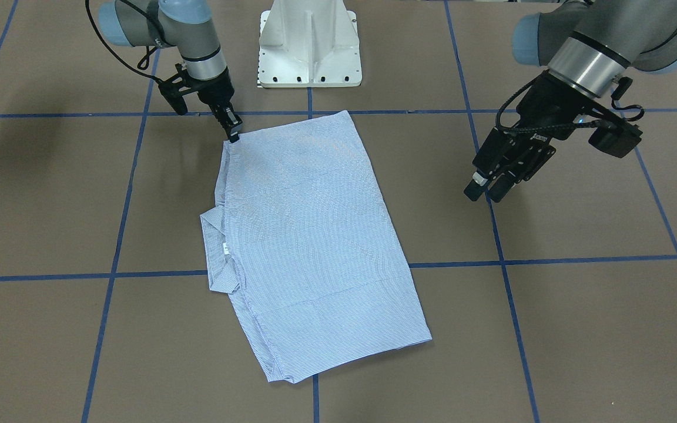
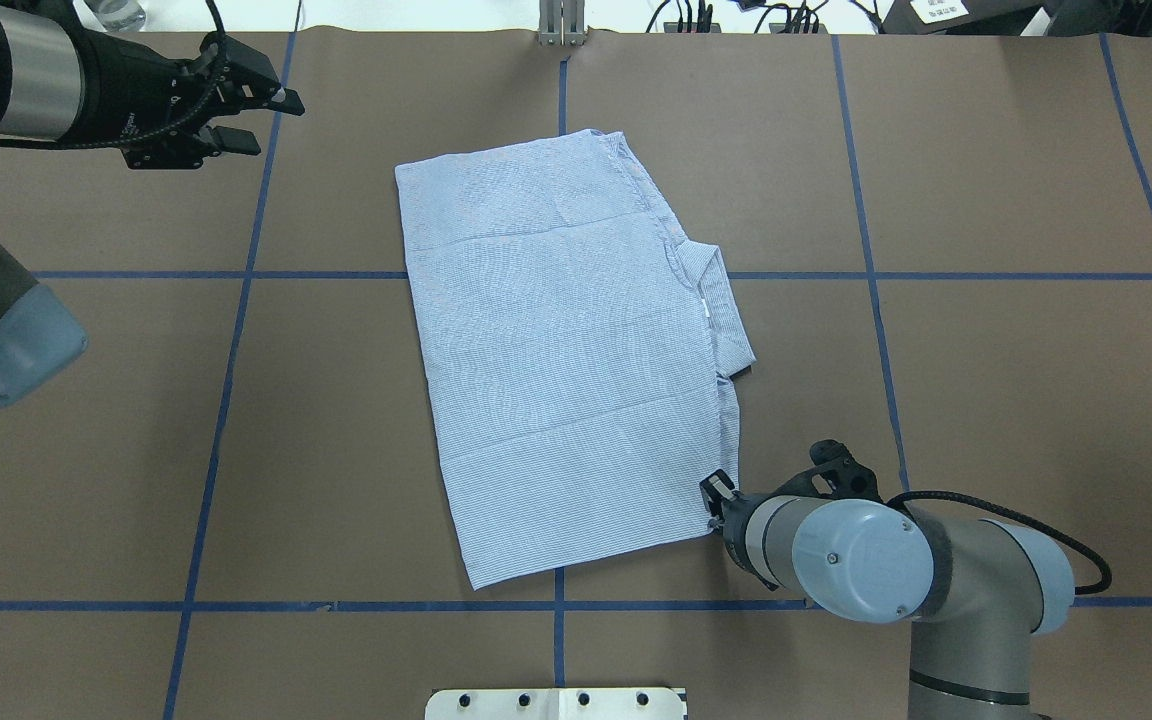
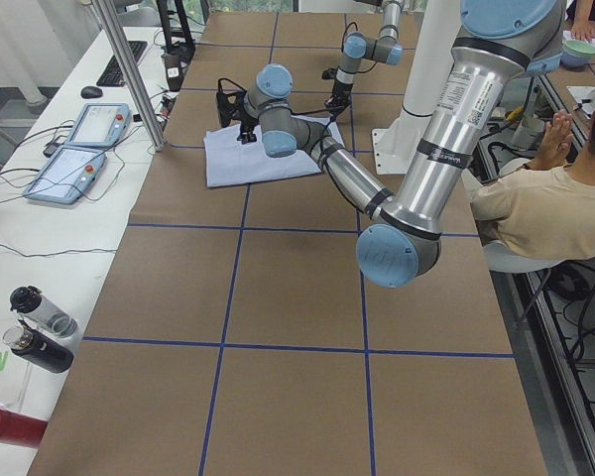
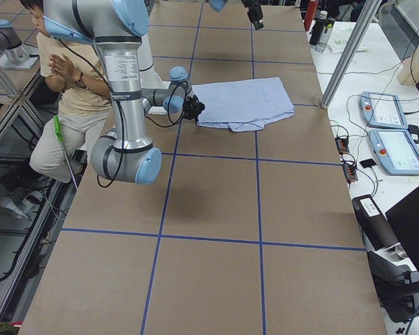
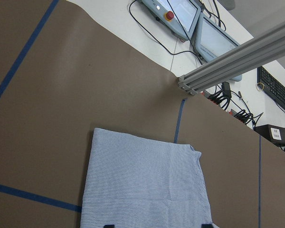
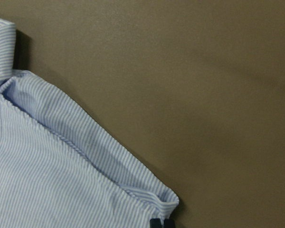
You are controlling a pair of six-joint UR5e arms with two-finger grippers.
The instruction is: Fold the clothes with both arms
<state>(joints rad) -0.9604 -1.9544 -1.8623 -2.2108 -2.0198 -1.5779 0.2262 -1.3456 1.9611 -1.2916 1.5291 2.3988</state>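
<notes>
We see the pale blue striped shirt (image 2: 566, 360) lying flat, folded rectangular, collar (image 2: 721, 310) jutting out; right arm (image 2: 866, 560) at its corner, left arm (image 2: 26, 85) apart.

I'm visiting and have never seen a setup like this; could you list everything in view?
shirt: one, light blue striped, folded, table centre.
table: one, brown with blue grid lines.
control tablets: two, grey-blue, white side bench.
bottles: three, clear, black, red, same bench.
person: one, beige top, seated beside the robot.
pedestal base: one, white, table's robot-side edge.
arms: two, grey with pale blue caps.
left gripper: one, black, open, above bare table.
right gripper: one, black, shut on shirt's corner.
</notes>
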